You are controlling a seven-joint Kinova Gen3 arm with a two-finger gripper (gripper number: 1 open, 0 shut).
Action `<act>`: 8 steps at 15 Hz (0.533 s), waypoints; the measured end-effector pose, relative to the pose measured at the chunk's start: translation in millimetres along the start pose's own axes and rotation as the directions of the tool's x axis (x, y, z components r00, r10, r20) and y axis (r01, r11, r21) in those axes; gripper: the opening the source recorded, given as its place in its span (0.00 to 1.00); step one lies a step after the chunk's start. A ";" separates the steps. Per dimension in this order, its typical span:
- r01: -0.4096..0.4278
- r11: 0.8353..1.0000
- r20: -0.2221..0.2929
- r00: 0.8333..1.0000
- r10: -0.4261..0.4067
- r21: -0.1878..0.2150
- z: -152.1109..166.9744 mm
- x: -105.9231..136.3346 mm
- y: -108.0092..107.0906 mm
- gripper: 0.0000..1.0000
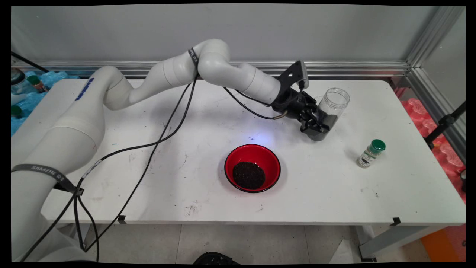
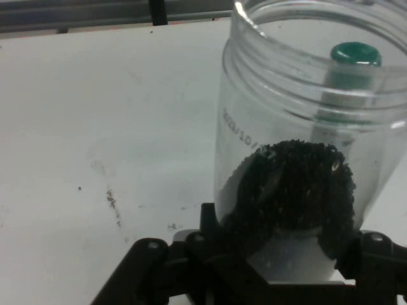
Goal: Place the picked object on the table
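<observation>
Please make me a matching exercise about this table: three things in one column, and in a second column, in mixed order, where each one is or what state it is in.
Things:
1. clear jar
2. red bowl
3. small bottle with green cap

Places or states:
A. stands alone near the table's right end
B. held in the gripper, tilted, with dark grains at its bottom
C. sits on the table near its middle, with a heap of dark grains inside

Pairs: 1-B, 2-C, 3-A

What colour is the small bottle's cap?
Green; the small bottle's cap shows best in the main view.
</observation>
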 end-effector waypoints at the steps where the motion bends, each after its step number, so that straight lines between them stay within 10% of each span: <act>1: 0.003 1.000 0.002 1.000 -0.003 0.002 2.6 -0.4 -1.1 0.00; 8: 0.025 1.000 0.023 0.999 -0.025 0.010 18.2 -7.7 -8.7 0.00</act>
